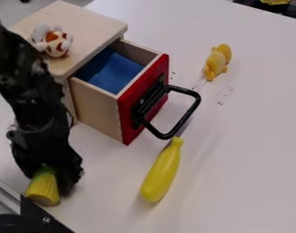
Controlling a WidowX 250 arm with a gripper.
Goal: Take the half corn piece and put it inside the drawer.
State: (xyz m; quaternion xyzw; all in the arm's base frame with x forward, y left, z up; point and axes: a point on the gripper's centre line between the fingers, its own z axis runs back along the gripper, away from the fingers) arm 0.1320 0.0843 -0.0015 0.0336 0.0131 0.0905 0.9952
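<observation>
The black gripper [51, 177] is low at the lower left of the camera view, beside the table's metal edge. The half corn piece [43, 190], yellow with a green end, is right at the gripper; its upper part is partly covered by it. Whether it is held cannot be made out. The drawer [96, 107] of the wooden box is pulled out, with a red front, a black handle and blue cloth inside. It lies up and to the right of the gripper.
A brown and white plush toy [53, 42] sits on top of the wooden box [83, 19]. A yellow banana-like toy [162, 170] lies below the drawer handle [189, 111]. A small yellow plush [217, 62] is at the upper right. A metal rail [6, 195] borders the lower left.
</observation>
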